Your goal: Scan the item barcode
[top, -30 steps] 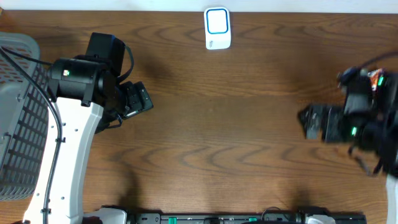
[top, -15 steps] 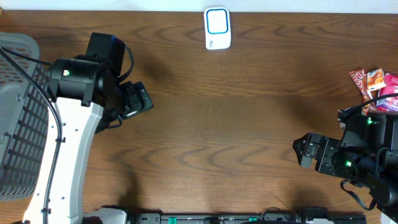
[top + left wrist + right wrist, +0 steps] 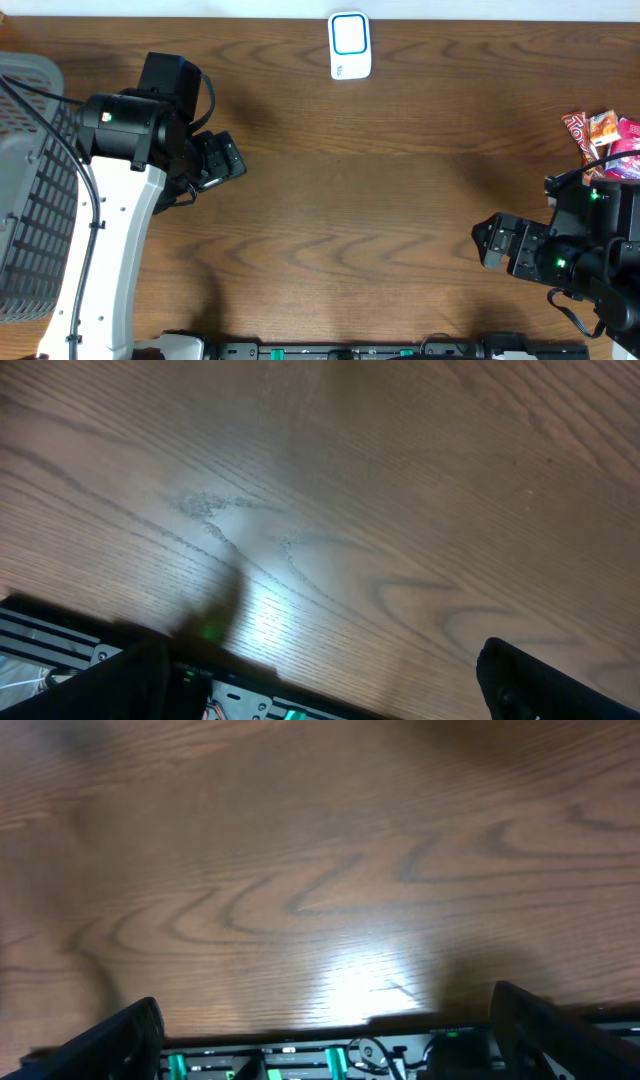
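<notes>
fingers (image 3: pixel 545 680) on the left gripper (image 3: pixel 228 160) and the right gripper (image 3: pixel 485 243) stand spread wide, with nothing between them. the left one hangs over bare wood near the grey basket (image 3: pixel 30 200), the right one low on the right side of the table (image 3: pixel 350 200). the colourful packets (image 3: pixel 605 135), probably snack items, lie at the table's right edge beside the right arm. the white scanner (image 3: pixel 350 45) sits at the far edge, well apart from both.

The right arm (image 3: pixel 590 262) now sits nearer the front edge of the table (image 3: pixel 400 200) than a second ago. The right gripper (image 3: pixel 487 243), jaws spread wide, comes down and slightly left with it. This uncovers red and orange snack packets (image 3: pixel 598 133) at the table's right edge, hidden under the arm before.
</notes>
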Robot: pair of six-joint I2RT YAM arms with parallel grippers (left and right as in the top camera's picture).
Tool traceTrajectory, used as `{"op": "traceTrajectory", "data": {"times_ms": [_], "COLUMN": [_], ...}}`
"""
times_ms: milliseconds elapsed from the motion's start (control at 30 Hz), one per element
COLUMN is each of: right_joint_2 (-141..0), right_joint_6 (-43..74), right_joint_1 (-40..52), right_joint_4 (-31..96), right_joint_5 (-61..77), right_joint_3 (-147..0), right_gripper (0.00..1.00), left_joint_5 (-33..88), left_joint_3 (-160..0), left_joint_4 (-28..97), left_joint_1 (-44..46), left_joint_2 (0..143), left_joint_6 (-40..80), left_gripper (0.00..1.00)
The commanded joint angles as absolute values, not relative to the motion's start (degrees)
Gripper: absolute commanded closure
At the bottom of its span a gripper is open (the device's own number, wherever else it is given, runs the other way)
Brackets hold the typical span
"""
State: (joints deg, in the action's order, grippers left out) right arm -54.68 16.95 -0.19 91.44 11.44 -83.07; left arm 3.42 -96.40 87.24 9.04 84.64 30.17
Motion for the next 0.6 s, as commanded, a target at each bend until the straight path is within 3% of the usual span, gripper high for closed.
{"op": "traceTrajectory", "data": {"times_ms": [0, 133, 300, 567], "right_joint_2": [-54.2, -51.9, -43.2, -26.7], "right_joint_6": [16.4, 13.3, 0.0, -11.0], "right_joint_1": [0.1, 0.1, 0.3, 5.0], "right_joint_4": [90.8, 84.7, 70.2, 40.0], "right_joint_5": [7.7, 8.1, 18.1, 23.8], "right_joint_3": [-82.5, -79.9, -66.6, -41.1], "right_gripper": [0.01, 0.01, 0.01, 0.01], "left_joint_5": [2.5, 2.5, 2.5, 2.5], "left_joint_3": [-96.8, -96.8, -96.8, -96.8], "left_joint_4": [87.6, 87.6, 87.6, 87.6], "left_joint_1": [8.8, 8.8, 8.8, 8.8], "left_joint_2": [85.0, 85.0, 85.0, 85.0], "left_joint_6": [30.1, 30.1, 30.1, 30.1], "left_gripper": [0.02, 0.02, 0.02, 0.02]}}
